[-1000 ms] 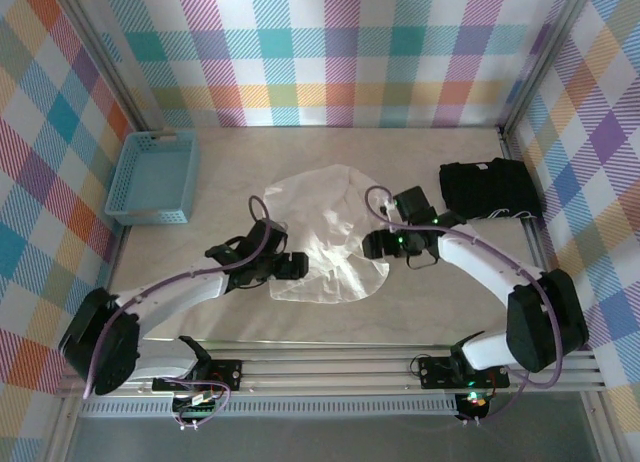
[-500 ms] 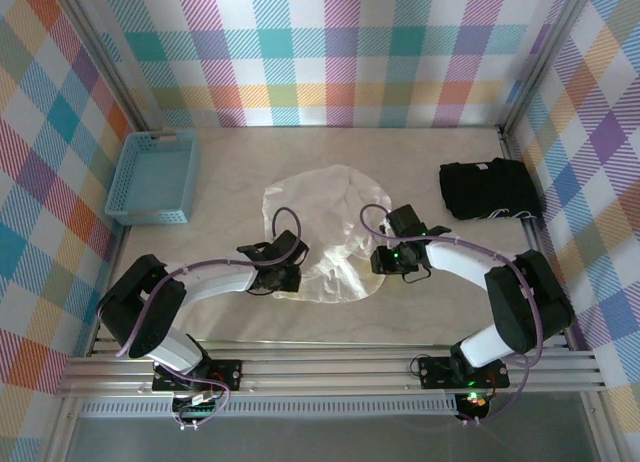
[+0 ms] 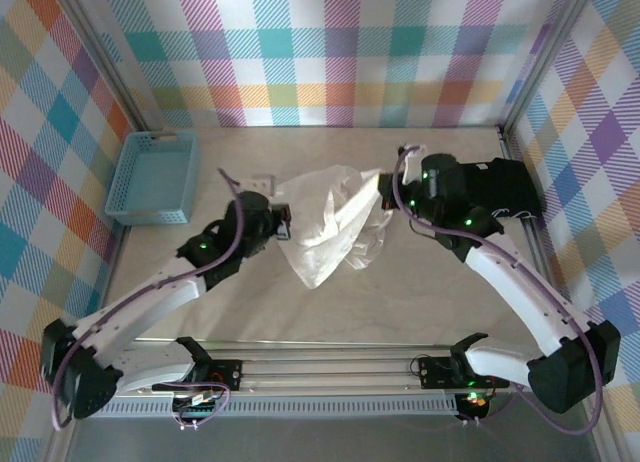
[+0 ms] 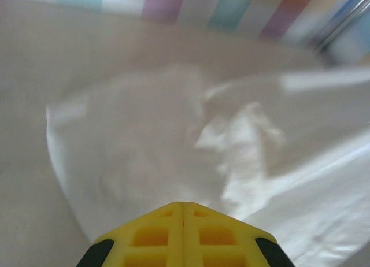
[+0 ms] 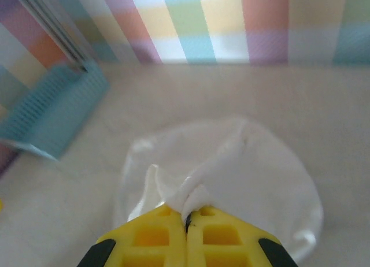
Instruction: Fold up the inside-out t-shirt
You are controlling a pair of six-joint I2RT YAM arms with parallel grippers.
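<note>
The inside-out t-shirt (image 3: pixel 325 232), thin white fabric, hangs from my right gripper over the middle of the table. My left gripper (image 3: pixel 284 212) is shut near the shirt's left edge. In the left wrist view its yellow fingers (image 4: pixel 151 235) meet, and the cloth (image 4: pixel 144 140) spreads out beyond their tip. My right gripper (image 3: pixel 386 195) is shut on the right edge. In the right wrist view a pinched fold of fabric (image 5: pixel 196 195) rises out of the closed fingertips (image 5: pixel 156 232), and the rest of the shirt (image 5: pixel 248 163) hangs below.
A blue basket (image 3: pixel 152 177) stands at the back left and also appears at the left of the right wrist view (image 5: pixel 52 114). A black folded garment (image 3: pixel 490 189) lies at the back right, close behind the right arm. Plaid walls enclose the table.
Both grippers have shut, the right one on the shirt's right edge, and risen toward the back. The shirt, flat on the table before, now hangs from the right one.
</note>
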